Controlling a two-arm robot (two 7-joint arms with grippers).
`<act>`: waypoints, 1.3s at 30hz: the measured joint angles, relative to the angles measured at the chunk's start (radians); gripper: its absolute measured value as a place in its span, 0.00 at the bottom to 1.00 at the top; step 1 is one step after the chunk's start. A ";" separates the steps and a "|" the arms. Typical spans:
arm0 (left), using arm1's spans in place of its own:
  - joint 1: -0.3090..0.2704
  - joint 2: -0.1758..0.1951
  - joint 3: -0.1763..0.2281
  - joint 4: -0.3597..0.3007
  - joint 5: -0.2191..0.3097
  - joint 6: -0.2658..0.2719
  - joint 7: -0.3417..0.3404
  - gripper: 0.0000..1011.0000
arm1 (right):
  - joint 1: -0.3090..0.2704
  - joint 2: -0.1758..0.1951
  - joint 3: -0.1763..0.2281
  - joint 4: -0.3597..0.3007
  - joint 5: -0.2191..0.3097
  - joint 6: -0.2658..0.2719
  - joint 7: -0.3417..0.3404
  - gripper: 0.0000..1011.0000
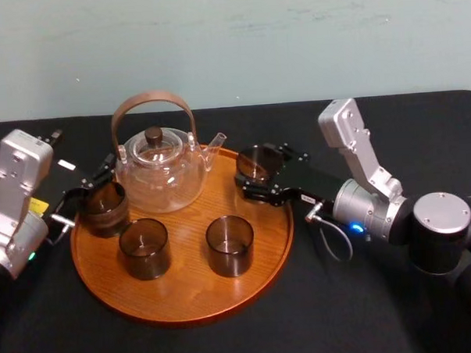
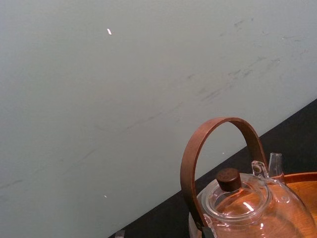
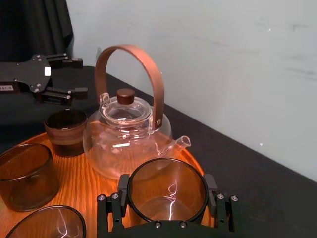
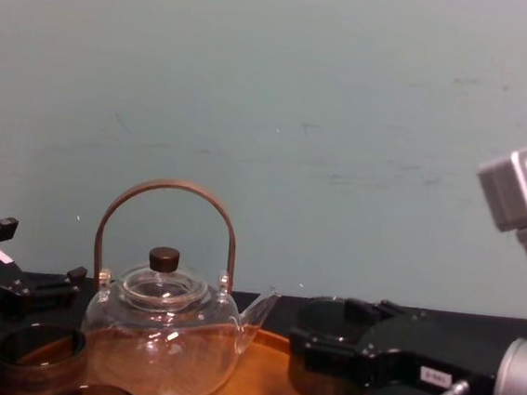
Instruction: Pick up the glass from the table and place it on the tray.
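Observation:
The round orange-brown tray (image 1: 186, 292) lies mid-table and carries a clear glass teapot (image 1: 159, 170) with a brown hoop handle. My right gripper (image 1: 267, 173) is shut on a smoky brown glass (image 1: 258, 161), which it holds over the tray's far right rim. In the right wrist view this glass (image 3: 167, 191) sits between the two black fingers (image 3: 111, 208). Three more brown glasses stand on the tray: at the left (image 1: 104, 207), front left (image 1: 145, 247) and front middle (image 1: 229, 243). My left gripper (image 1: 87, 183) is open just behind the left glass, holding nothing.
The table (image 1: 421, 137) is covered in black cloth and ends at a pale green wall (image 1: 230, 44). The teapot's spout (image 1: 216, 142) points toward the held glass. A grey cable (image 1: 332, 239) loops beside the right wrist.

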 joint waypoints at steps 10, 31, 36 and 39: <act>0.000 0.000 0.000 0.000 0.000 0.000 0.000 0.99 | 0.040 -0.030 -0.029 0.089 -0.024 -0.025 -0.009 0.91; 0.000 0.000 0.000 0.000 0.000 0.000 0.000 0.99 | 0.041 -0.031 -0.028 0.090 -0.026 -0.028 -0.013 0.99; 0.000 0.000 0.000 0.000 0.000 0.000 0.000 0.99 | 0.034 -0.024 -0.015 0.066 -0.012 -0.039 -0.005 0.99; 0.000 0.000 0.000 0.000 0.000 0.000 0.000 0.99 | 0.024 -0.014 -0.002 0.033 0.001 -0.048 -0.003 0.99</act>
